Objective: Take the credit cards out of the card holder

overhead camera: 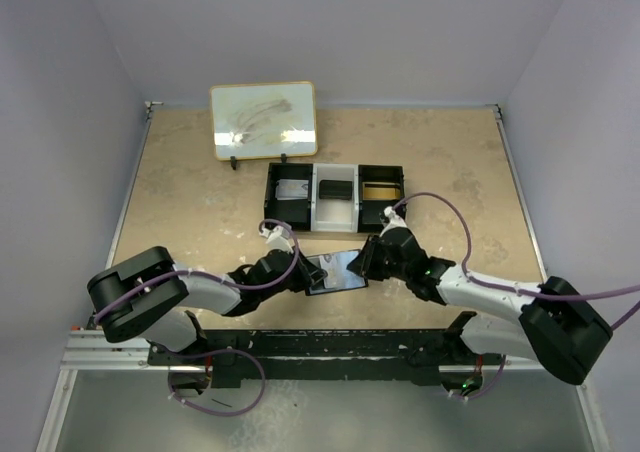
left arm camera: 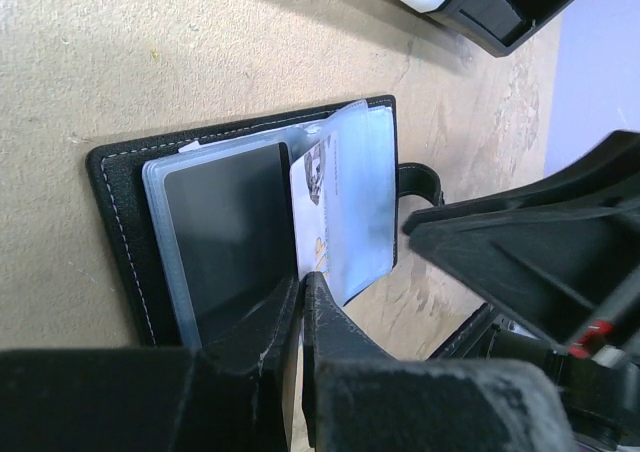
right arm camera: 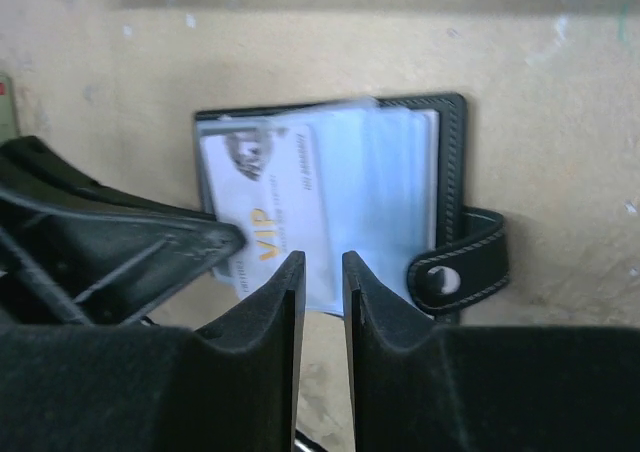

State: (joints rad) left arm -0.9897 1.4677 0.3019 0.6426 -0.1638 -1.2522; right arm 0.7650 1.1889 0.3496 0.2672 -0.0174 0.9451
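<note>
ok so the card holder (overhead camera: 335,272) is lying open on the surface (overhead camera: 190,202), just on the arms' side of the tray (overhead camera: 330,227), roughly below its middle slot; no cards out yet, a dark card (left arm camera: 235,232) and a white VIP card (right arm camera: 262,217) both sit in the clear sleeves (left arm camera: 360,172). left hand (left arm camera: 302,294) reaches in from the tray's left-end side, fingers pressed nearly together right at the sleeve edge; can't tell if anything is caught between them. right hand (right arm camera: 320,272) reaches in from the tray's right-end side with a thin gap between its fingers, over the VIP sleeve; can't tell if it's gripping either.

my worry: those sleeves look slick and floppy, so a pinch probably grabs plastic plus card and drags the whole holder away from the tray instead of sliding a card free; the two hands are also crowded tip to tip, so a bump seems possible.
</note>
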